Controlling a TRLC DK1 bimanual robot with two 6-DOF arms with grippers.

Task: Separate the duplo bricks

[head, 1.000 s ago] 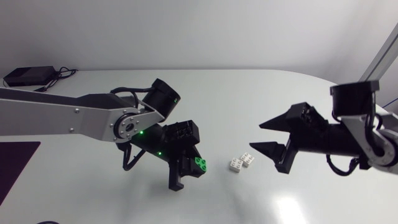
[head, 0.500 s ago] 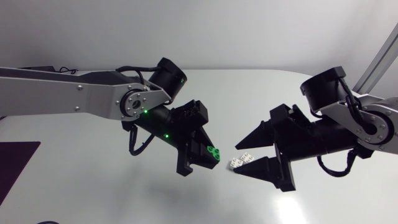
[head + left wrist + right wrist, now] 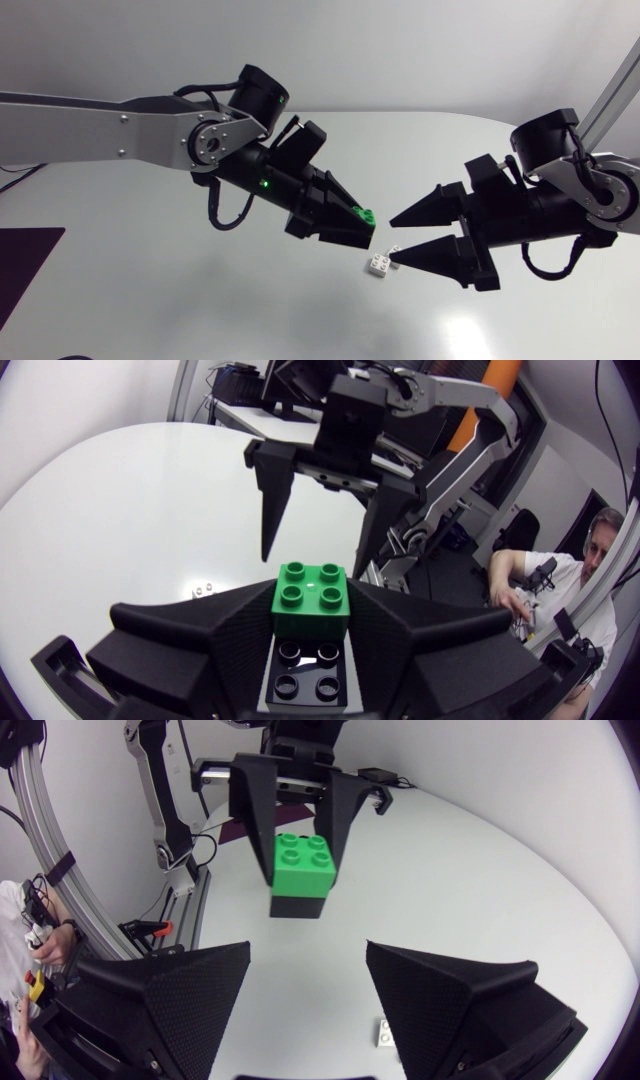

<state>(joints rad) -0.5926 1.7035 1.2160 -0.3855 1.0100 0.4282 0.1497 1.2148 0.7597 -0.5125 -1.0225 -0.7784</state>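
Two bricks (image 3: 362,213) nearer right end effector (image 3: 392,238)

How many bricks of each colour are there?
green brick: 1, held in the left end effector
black brick: 1, stuck to the green one
white brick: 2 on the table, one partly behind the right end effector
Total: 4 that I can see

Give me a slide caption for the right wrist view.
Open right claw faces the left claw, shut on a green-and-black brick stack, white brick on the table below.
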